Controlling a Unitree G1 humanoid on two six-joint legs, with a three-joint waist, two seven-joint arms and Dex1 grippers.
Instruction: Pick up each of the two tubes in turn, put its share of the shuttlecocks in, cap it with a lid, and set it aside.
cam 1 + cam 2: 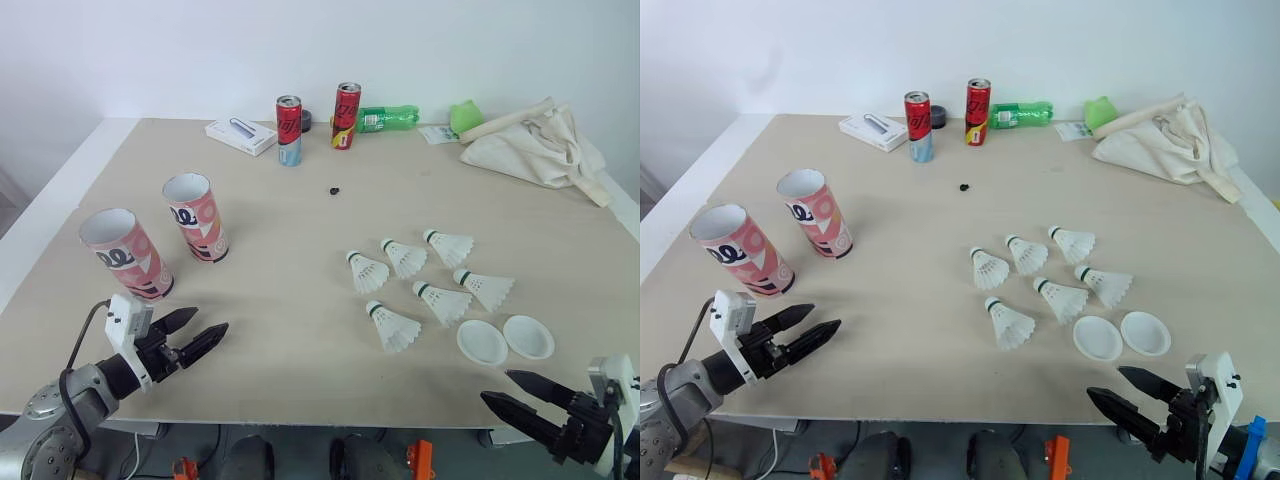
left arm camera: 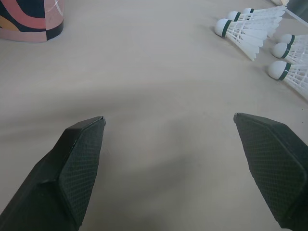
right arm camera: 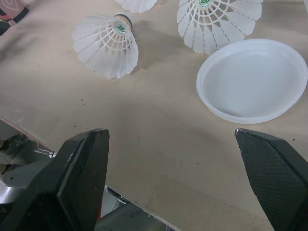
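Black-fingered left end effector (image 1: 210,320) and right end effector (image 1: 496,386) both gape wide by the table (image 1: 280,220).

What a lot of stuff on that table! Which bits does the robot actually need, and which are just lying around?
For the job: two tubes, six shuttlecocks, two lids.
Lying about: two cans, bottle, box, bag.

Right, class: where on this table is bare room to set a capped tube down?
Free: middle strip between tubes and shuttlecocks, and near edge between left gripper and right gripper. Crowded: far edge with cans, bottle, bag; around the lids.
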